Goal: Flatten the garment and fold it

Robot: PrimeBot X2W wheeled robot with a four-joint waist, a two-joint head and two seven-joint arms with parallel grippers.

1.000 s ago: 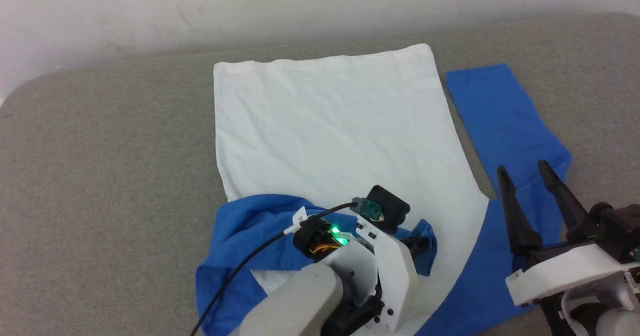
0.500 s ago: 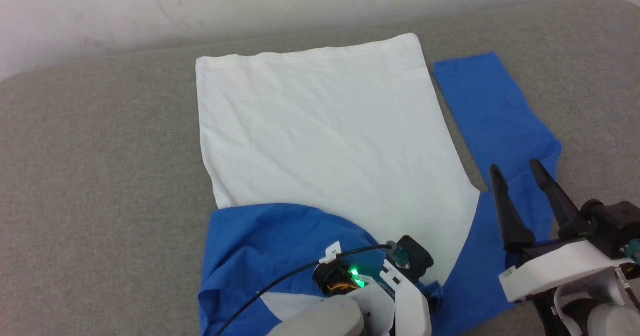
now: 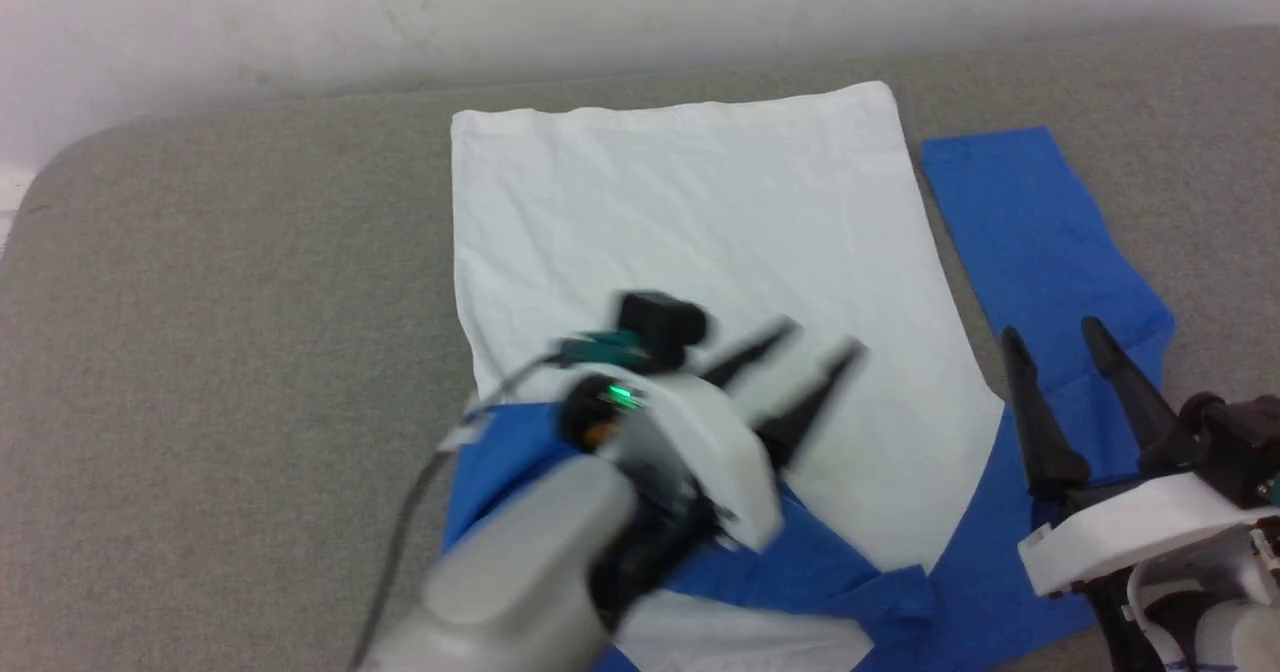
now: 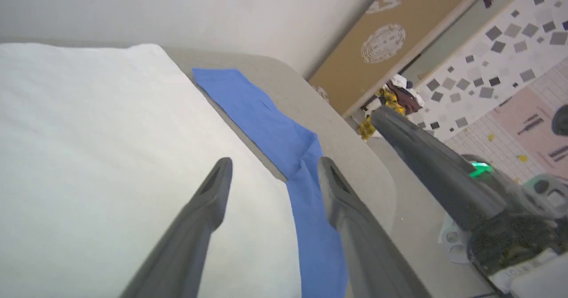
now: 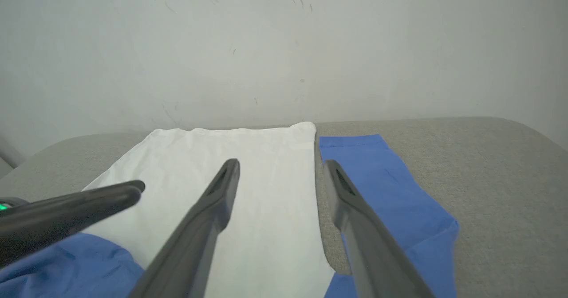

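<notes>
The garment [image 3: 700, 222] lies on the grey surface, white body spread flat toward the wall. One blue sleeve [image 3: 1040, 242] stretches out flat on the right. The other blue sleeve [image 3: 800, 567] is folded across the near part of the white body. My left gripper [image 3: 815, 342] hovers above the white body, open and empty, its fingers [image 4: 213, 191] pointing toward the right sleeve [image 4: 275, 125]. At the lower right my right gripper [image 3: 1055, 337] stands open over the right sleeve's near end, nothing between its fingers [image 5: 222, 187]. The white body [image 5: 248, 191] lies ahead of it.
The grey padded surface [image 3: 220, 302] extends well left of the garment and ends at a pale wall [image 3: 400, 12]. Its rounded right edge [image 4: 355, 156] drops off toward a patterned floor and a brown panel [image 4: 399, 36].
My left gripper has let go of the blue sleeve, opened, and lifted up and away over the white body. The sleeve now lies folded across the near part. The head camera shifted slightly.
</notes>
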